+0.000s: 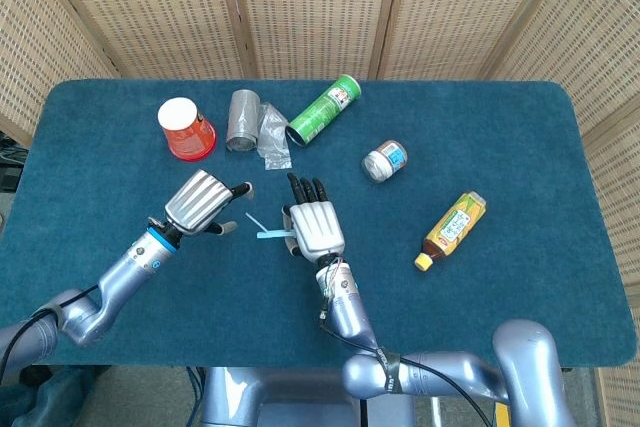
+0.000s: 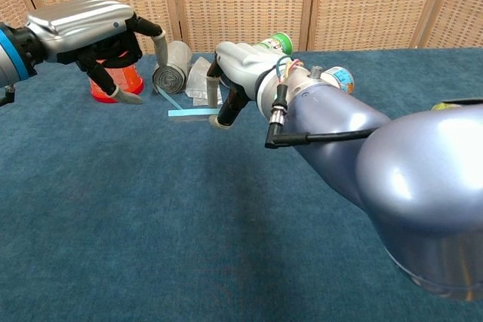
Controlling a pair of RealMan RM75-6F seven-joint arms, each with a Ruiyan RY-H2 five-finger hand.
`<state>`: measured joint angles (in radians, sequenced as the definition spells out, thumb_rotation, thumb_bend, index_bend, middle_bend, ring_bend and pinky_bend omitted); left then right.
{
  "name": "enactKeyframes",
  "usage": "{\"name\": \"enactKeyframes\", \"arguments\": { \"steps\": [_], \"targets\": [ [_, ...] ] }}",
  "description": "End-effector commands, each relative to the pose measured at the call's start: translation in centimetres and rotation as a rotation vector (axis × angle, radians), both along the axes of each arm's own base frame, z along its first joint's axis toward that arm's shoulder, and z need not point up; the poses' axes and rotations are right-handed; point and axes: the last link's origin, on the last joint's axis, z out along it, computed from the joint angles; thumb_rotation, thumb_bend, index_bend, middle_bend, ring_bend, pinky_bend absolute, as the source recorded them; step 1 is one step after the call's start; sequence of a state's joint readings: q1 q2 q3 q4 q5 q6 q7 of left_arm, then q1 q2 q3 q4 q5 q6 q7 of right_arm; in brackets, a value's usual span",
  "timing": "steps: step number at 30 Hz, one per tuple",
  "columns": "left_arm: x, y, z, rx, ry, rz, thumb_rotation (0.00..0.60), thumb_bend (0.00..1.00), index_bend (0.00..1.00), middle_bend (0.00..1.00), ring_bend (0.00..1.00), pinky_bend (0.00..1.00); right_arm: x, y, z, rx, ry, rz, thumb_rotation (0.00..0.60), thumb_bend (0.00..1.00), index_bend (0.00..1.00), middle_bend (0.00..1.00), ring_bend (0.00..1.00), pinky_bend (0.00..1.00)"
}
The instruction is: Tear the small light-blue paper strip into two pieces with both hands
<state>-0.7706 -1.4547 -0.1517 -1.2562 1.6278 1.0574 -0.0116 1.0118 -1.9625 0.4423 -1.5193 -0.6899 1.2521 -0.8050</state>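
Light-blue paper strip (image 1: 266, 232) is sticking out leftward above the table (image 1: 500, 147), pinched by right hand (image 1: 312, 226). Left hand (image 1: 200, 202) is hovering near its free end, fingers apart, holding nothing. Should be pinching close beside the right fingertips, then pulling apart.

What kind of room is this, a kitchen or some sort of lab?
Likely a lab or test setup, not a kitchen: a table covered in blue cloth, woven screens closing it off, and assorted items such as a green can and a drink bottle scattered about.
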Motion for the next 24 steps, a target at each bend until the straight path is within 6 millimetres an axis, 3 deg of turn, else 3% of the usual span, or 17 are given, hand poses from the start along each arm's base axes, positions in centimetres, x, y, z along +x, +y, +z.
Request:
{"name": "enactKeyframes", "arguments": {
  "steps": [1, 8, 24],
  "targets": [
    [0.3, -0.1, -0.4, -0.033, 0.011, 0.013, 0.600, 0.00, 0.49, 0.92, 0.87, 0.87, 0.0, 0.0, 0.0, 0.000, 0.002, -0.001, 0.600, 0.61, 0.63, 0.00, 0.00, 0.00],
    [1.1, -0.3, -0.8, -0.042, 0.026, 0.017, 0.600, 0.01, 0.51, 0.93, 0.87, 0.87, -0.1, -0.1, 0.0, 0.002, 0.003, -0.007, 0.600, 0.62, 0.63, 0.00, 0.00, 0.00],
    [1.5, -0.3, -2.0, -0.061, 0.019, 0.026, 0.600, 0.15, 0.56, 0.93, 0.87, 0.87, -0.2, -0.2, 0.2, 0.000, 0.010, -0.009, 0.600, 0.65, 0.63, 0.00, 0.00, 0.00]
  ]
}}
